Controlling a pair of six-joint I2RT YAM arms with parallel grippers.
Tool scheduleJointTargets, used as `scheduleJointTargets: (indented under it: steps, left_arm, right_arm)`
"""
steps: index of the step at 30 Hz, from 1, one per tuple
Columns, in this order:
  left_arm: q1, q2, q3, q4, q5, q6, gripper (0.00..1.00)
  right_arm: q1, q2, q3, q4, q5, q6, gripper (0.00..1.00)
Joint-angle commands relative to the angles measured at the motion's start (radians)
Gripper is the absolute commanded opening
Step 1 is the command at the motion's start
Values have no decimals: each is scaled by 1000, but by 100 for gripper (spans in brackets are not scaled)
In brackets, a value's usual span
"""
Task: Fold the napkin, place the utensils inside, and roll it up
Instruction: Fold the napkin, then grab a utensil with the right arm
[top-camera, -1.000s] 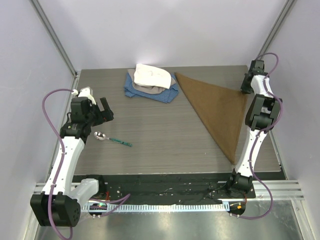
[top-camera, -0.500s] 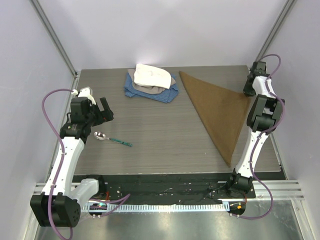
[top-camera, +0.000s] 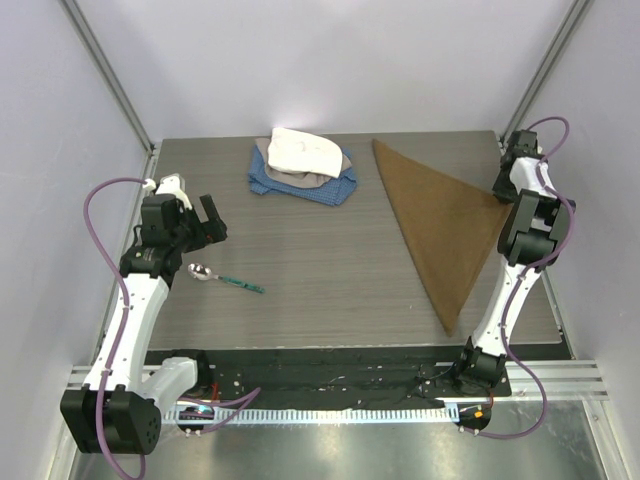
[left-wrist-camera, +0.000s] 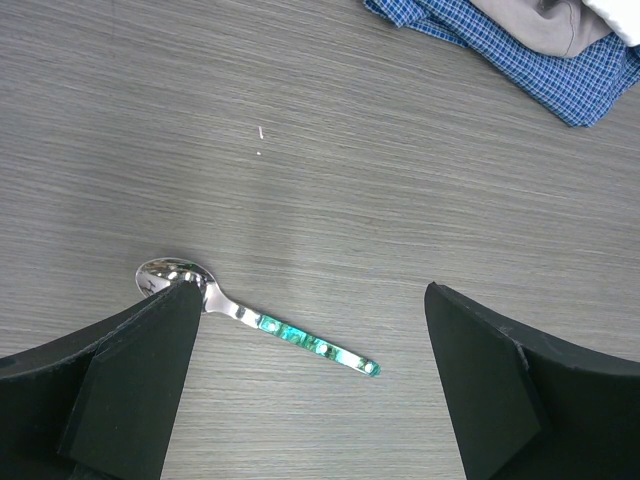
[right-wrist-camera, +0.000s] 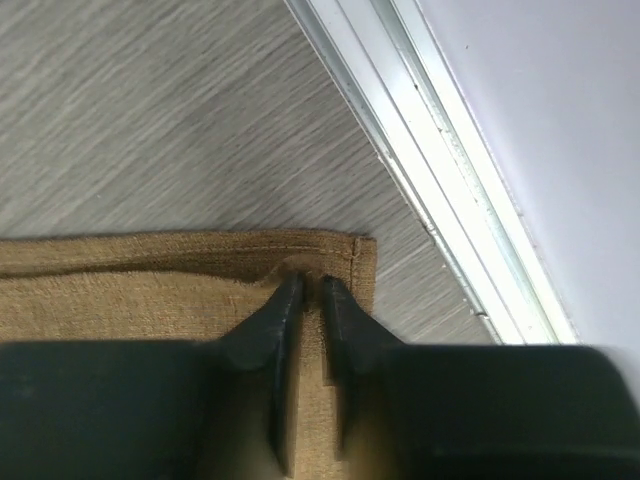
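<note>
The tan-brown napkin (top-camera: 442, 220) lies folded into a triangle on the right half of the table. My right gripper (top-camera: 507, 190) is starting to open at the napkin's corner (right-wrist-camera: 340, 255) near the right rail, with a ridge of cloth between its fingertips. The spoon (top-camera: 222, 277), with a silver bowl and green handle, lies flat on the left side. In the left wrist view the spoon (left-wrist-camera: 260, 322) lies between the fingers of my left gripper (top-camera: 206, 222), which is open, empty and above it.
A pile of blue checked cloth (top-camera: 300, 185) with a white cloth (top-camera: 303, 150) on top sits at the back middle. The blue cloth's edge shows in the left wrist view (left-wrist-camera: 520, 55). A metal rail and wall (right-wrist-camera: 470, 200) run close beside the napkin corner.
My right gripper has dragged the napkin's corner to the right, toward the rail, and the whole triangle shifted and turned with it. The left arm and spoon have not moved.
</note>
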Motion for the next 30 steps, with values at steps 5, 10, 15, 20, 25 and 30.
scheduleJointTargets:
  steps: [5,10,15,20,25,30]
  left_arm:
    - [7,16,19,-5,-68,-7,100]
    - [51,18,14,-1,-152,-53,100]
    - [186,26,-7,27,-61,-127,100]
    - [332,33,-4,36,28,-136,100]
    - [356,26,26,-5,8,-81,100]
    - [358,-31,11,-5,-41,-64,100]
  right_arm:
    - [65,-199,-49,16,-83,-13,53]
    - [264,-354,-179,93,-170,-103,55]
    - [623,-402,-282,167,-313,-145,55]
    - [910,-345,-269,222,-423,-194,53]
    - [1163,-226,-160,208,-390,-251,53]
    - [1277,-94,-46,168,-336,-307,53]
